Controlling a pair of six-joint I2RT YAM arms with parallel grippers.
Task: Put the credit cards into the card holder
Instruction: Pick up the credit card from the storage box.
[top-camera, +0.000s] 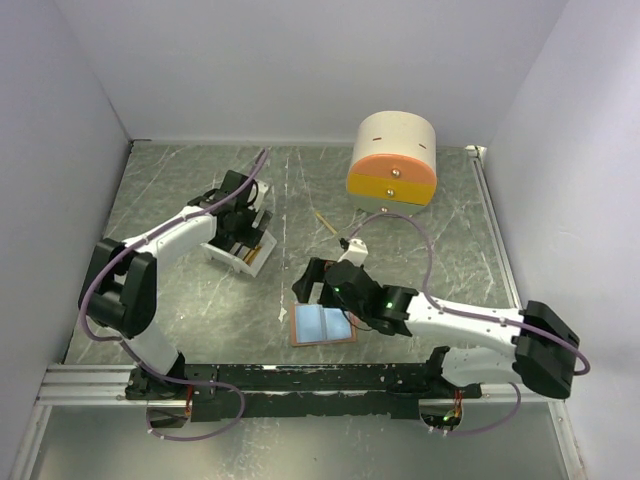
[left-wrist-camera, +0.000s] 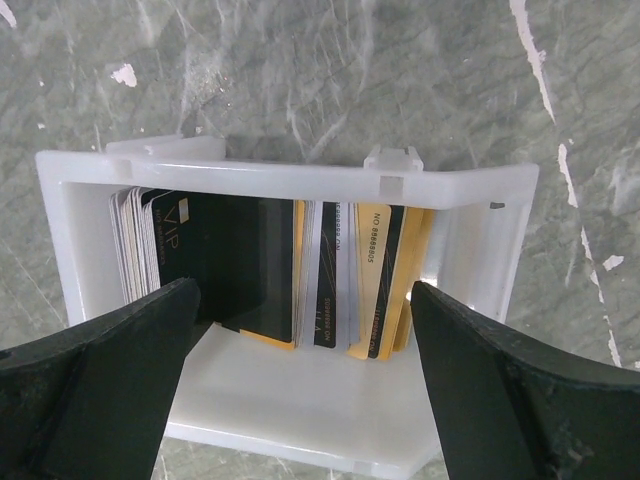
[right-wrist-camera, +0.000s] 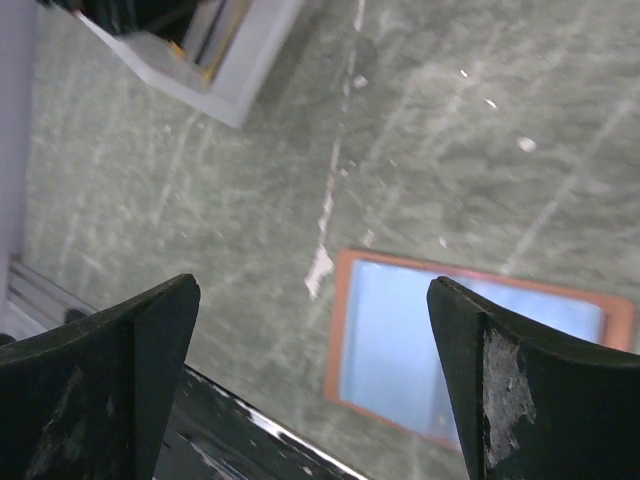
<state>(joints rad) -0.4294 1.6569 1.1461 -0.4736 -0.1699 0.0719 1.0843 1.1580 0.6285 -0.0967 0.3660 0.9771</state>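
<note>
Salmon-pink at its rim and light blue inside, the card holder (top-camera: 318, 324) lies opened flat on the table (top-camera: 450, 250), just before the arm bases; I take it as the reference. No card shows on its blue face, so I judge that the task is at its beginning. Your right gripper (top-camera: 312, 284) hangs over the far-left corner of the card holder. In its wrist view the jaws stand wide apart with nothing between them.

Farther than the card holder and to its left, well apart from it, stands the white tray (top-camera: 228, 256). The credit cards (left-wrist-camera: 250, 265) are inside it, slanted and overlapping, with their broad faces showing: pale ones, then black, then gold-yellow. Your left gripper (left-wrist-camera: 305, 300) is over this tray with its jaws open, one finger at each side of the pack. I cannot tell if a finger touches a card.

The step in hand is, I think, taking one card out of the tray. For the next move you need to bring the fingers around a single card, close on its flat faces and lift it straight up. The cards are thin and overlapping, so two may come out together.

Beyond the card holder lies a thin wooden stick (top-camera: 325, 222). Farther again, to the right, stands the round drawer box (top-camera: 393, 160). You need neither of them.
</note>
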